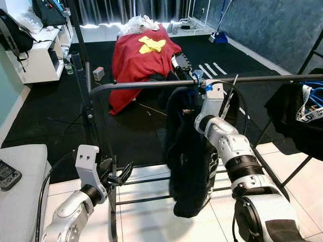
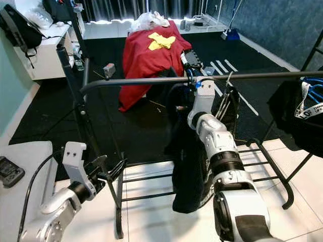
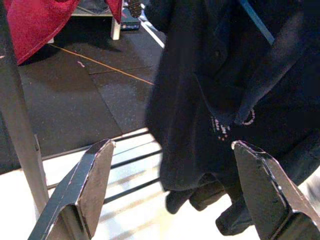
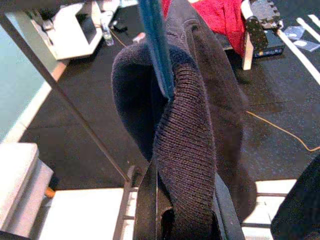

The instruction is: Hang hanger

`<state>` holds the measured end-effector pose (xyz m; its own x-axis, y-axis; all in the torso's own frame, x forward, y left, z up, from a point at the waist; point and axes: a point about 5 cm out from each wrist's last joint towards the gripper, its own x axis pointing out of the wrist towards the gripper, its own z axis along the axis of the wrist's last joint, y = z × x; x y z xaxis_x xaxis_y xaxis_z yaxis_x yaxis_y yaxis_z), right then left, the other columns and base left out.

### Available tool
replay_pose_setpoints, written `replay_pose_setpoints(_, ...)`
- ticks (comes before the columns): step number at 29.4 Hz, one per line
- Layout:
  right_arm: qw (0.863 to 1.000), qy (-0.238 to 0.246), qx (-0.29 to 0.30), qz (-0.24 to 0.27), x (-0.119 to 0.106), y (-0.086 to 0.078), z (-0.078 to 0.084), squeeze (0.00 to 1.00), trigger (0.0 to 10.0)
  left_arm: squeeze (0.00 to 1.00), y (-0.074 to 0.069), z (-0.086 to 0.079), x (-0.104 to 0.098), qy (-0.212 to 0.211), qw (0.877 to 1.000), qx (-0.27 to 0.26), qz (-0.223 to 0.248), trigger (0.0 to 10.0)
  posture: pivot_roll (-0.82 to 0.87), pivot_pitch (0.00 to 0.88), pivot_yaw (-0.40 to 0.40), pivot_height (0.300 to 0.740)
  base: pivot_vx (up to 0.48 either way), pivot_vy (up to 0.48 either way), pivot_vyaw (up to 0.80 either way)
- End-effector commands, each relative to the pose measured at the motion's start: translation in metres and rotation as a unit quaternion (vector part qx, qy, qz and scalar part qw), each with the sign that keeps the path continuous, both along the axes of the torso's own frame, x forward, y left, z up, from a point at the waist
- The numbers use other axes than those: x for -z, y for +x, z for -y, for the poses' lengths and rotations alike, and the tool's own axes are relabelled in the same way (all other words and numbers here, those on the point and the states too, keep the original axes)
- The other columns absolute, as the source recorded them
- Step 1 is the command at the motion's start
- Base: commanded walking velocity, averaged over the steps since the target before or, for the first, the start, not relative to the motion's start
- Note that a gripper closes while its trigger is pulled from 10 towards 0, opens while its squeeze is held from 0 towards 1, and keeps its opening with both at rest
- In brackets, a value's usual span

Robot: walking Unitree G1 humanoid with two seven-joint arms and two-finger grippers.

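Tool fingers on your left tool (image 1: 121, 175) stand apart, holding nothing, low beside the rack's upright post (image 1: 89, 96). Moving right, the dark garment (image 1: 189, 156) on its blue hanger (image 4: 156, 45) hangs just under the rail (image 1: 151, 84). Your right tool (image 4: 182, 220) is clamped on the garment's ribbed collar, up near the rail.

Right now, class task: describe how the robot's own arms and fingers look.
Both arms are silver with black ribbed joint bands. Each ends in a white bracket: left gripper, right gripper. The fingers are long, black and flat. A black cable runs along the left arm.
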<state>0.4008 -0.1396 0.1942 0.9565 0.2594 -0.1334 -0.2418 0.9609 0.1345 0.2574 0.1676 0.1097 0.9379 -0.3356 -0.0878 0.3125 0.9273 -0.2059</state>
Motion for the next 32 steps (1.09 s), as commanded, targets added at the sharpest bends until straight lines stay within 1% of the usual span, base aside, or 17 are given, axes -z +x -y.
replay_pose_setpoints(1, 0.999, -0.03, -0.014, 0.016, -0.008, 0.003, 0.0, 0.0, 10.0, 0.0, -0.002, -0.001, 0.003, 0.004, 1.0, 0.002, -0.008, 10.0, -0.06, 0.058, -0.009, 0.74, 0.0, 0.0, 0.0)
replay_pose_setpoints(5, 0.999, -0.045, -0.017, 0.007, -0.002, 0.003, 0.003, 0.0, 10.0, 0.0, -0.001, -0.001, 0.003, 0.005, 1.0, 0.002, -0.009, 10.0, -0.06, 0.058, -0.01, 0.74, 0.0, 0.0, 0.0)
replay_pose_setpoints(6, 0.999, -0.042, -0.031, 0.006, 0.001, 0.002, 0.005, 0.32, 10.0, 0.0, -0.001, -0.002, 0.003, 0.005, 1.0, 0.002, -0.009, 10.0, -0.06, 0.058, -0.009, 0.74, 0.0, 0.0, 0.0)
replay_pose_setpoints(7, 0.999, -0.038, -0.039, 0.006, 0.004, 0.001, 0.007, 1.0, 10.0, 0.0, -0.001, -0.002, 0.003, 0.006, 1.0, 0.003, -0.009, 10.0, -0.06, 0.059, -0.008, 0.74, 0.0, 0.0, 0.0)
replay_pose_setpoints(11, 0.999, -0.032, -0.043, 0.009, 0.004, 0.0, 0.008, 1.0, 10.0, 0.0, -0.001, -0.002, 0.003, 0.007, 1.0, 0.003, -0.009, 10.0, -0.06, 0.059, -0.008, 0.74, 0.0, 0.0, 0.0)
replay_pose_setpoints(15, 0.998, 0.011, -0.062, 0.027, 0.005, -0.007, 0.012, 1.0, 10.0, 0.0, -0.005, -0.003, 0.0, 0.003, 1.0, 0.005, 0.005, 10.0, -0.06, 0.065, -0.007, 0.74, 0.0, 0.0, 0.0)
replay_pose_setpoints(16, 0.998, 0.011, -0.062, 0.027, 0.005, -0.007, 0.012, 1.0, 10.0, 0.0, -0.005, -0.003, 0.0, 0.003, 1.0, 0.005, 0.005, 10.0, -0.06, 0.065, -0.007, 0.74, 0.0, 0.0, 0.0)
replay_pose_setpoints(17, 0.996, 0.038, -0.074, 0.044, 0.006, -0.013, 0.015, 1.0, 10.0, 0.0, -0.007, -0.004, -0.001, -0.003, 1.0, 0.002, 0.008, 10.0, -0.07, 0.067, -0.006, 0.74, 0.0, 0.0, 0.0)
replay_pose_setpoints(18, 0.996, 0.038, -0.074, 0.044, 0.006, -0.013, 0.015, 1.0, 10.0, 0.0, -0.007, -0.004, -0.001, -0.003, 1.0, 0.002, 0.008, 10.0, -0.07, 0.067, -0.006, 0.74, 0.0, 0.0, 0.0)
replay_pose_setpoints(20, 0.988, 0.096, -0.102, 0.066, 0.012, -0.032, 0.022, 1.0, 10.0, 0.0, -0.009, -0.008, -0.002, -0.019, 1.0, -0.009, 0.004, 10.0, -0.08, 0.072, 0.0, 0.74, 0.0, 0.0, 0.0)
replay_pose_setpoints(21, 0.988, 0.096, -0.102, 0.066, 0.012, -0.032, 0.022, 1.0, 10.0, 0.0, -0.009, -0.008, -0.002, -0.019, 1.0, -0.009, 0.004, 10.0, -0.08, 0.072, 0.0, 0.74, 0.0, 0.0, 0.0)
replay_pose_setpoints(22, 0.984, 0.113, -0.114, 0.071, 0.014, -0.038, 0.024, 1.0, 10.0, 0.0, -0.01, -0.01, -0.002, -0.025, 1.0, -0.013, 0.003, 10.0, -0.08, 0.073, 0.001, 0.74, 0.0, 0.0, 0.0)
replay_pose_setpoints(23, 0.982, 0.123, -0.126, 0.07, 0.022, -0.047, 0.026, 0.83, 10.0, 0.0, -0.011, -0.011, -0.004, -0.027, 1.0, -0.013, 0.009, 10.0, -0.09, 0.075, 0.005, 0.74, 0.0, 0.0, 0.0)
replay_pose_setpoints(24, 0.981, 0.128, -0.133, 0.068, 0.03, -0.055, 0.027, 0.0, 10.0, 0.0, -0.012, -0.011, -0.006, -0.025, 0.999, -0.014, 0.018, 10.0, -0.09, 0.075, 0.005, 0.74, -0.307, 0.0, 0.0)
replay_pose_setpoints(27, 0.98, 0.132, -0.134, 0.063, 0.037, -0.06, 0.029, 0.0, 10.0, 0.0, -0.013, -0.012, -0.007, -0.025, 0.999, -0.014, 0.025, 10.0, -0.09, 0.075, 0.005, 0.74, -0.307, 0.0, 0.0)
replay_pose_setpoints(29, 0.978, 0.145, -0.137, 0.059, 0.049, -0.072, 0.033, 0.0, 10.0, 0.0, -0.017, -0.014, -0.01, -0.025, 0.999, -0.014, 0.038, 10.0, -0.1, 0.077, 0.01, 0.74, -0.409, 0.0, 0.0)
replay_pose_setpoints(32, 0.978, 0.147, -0.134, 0.057, 0.055, -0.076, 0.035, 0.0, 10.0, 0.0, -0.019, -0.015, -0.01, -0.024, 0.999, -0.014, 0.041, 10.0, -0.1, 0.077, 0.011, 0.74, -0.463, 0.0, 0.0)
